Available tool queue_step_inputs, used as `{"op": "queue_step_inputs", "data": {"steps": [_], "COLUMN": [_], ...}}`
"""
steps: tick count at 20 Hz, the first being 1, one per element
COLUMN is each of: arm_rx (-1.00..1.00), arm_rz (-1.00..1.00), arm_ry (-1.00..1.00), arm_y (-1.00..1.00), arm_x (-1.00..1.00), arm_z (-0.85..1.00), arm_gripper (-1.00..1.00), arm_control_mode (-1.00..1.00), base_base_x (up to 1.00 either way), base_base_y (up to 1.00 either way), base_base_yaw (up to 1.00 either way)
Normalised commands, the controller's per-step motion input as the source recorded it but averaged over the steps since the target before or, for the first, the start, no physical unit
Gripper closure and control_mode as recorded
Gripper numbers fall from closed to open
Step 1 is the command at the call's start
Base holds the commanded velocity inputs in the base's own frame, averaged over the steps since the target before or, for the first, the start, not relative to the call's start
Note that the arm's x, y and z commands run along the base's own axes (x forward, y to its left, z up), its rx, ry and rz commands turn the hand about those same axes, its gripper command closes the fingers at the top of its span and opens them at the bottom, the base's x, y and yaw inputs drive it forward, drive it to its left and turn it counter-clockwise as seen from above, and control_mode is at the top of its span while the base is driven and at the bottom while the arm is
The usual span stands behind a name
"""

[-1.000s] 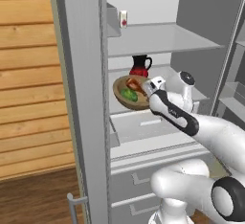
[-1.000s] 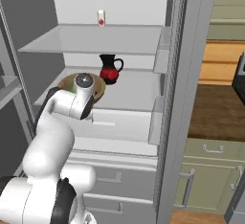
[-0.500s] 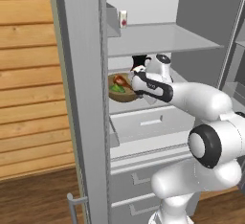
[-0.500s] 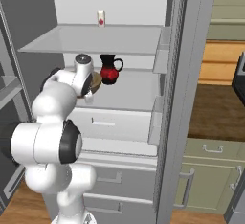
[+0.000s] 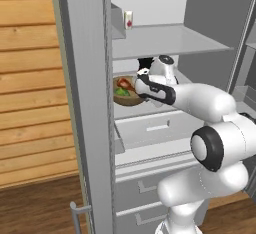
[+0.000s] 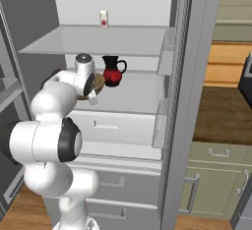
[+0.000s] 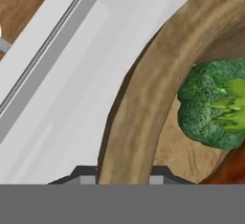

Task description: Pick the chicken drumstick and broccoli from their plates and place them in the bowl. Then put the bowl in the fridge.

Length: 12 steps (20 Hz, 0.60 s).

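My gripper [image 5: 140, 89] is shut on the thick rim of the wooden bowl [image 5: 128, 98], holding it over the fridge's [image 5: 84, 103] middle shelf [image 6: 135, 94]. In the hand view the rim [image 7: 139, 108] runs between my fingertips [image 7: 84, 175]. The green broccoli [image 7: 210, 103] lies inside the bowl, with the reddish-brown drumstick [image 7: 230, 168] beside it. From the left base view the broccoli [image 5: 121, 92] and drumstick [image 5: 126, 83] sit together in the bowl. In the right base view the bowl [image 6: 100, 82] peeks out behind my hand. The two plates are out of view.
A red jug [image 6: 112, 71] stands on the same shelf, just right of the bowl. A small white bottle [image 6: 103, 18] sits on the upper shelf [image 5: 165, 40]. A drawer front [image 5: 155, 128] lies below, and the open fridge door [image 6: 184, 101] stands at the right.
My arm has reached deeper into the fridge, carrying the bowl inward over the middle shelf and closer to the red jug.
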Motion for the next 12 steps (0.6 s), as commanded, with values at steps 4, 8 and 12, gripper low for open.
{"op": "queue_step_inputs", "data": {"steps": [4,8,12], "arm_rx": [-0.01,0.00,0.00], "arm_rz": [0.01,0.00,0.00], "arm_ry": [0.00,-0.02,-0.02], "arm_y": [0.00,0.00,0.00], "arm_x": [-0.12,-0.29,-0.24], "arm_z": [-0.28,-0.21,-0.03], "arm_gripper": [-1.00,-1.00,-1.00], "arm_control_mode": [-1.00,-1.00,-1.00], "base_base_x": [0.00,0.00,0.00], "base_base_y": [0.00,0.00,0.00], "base_base_yaw": [0.00,0.00,0.00]}}
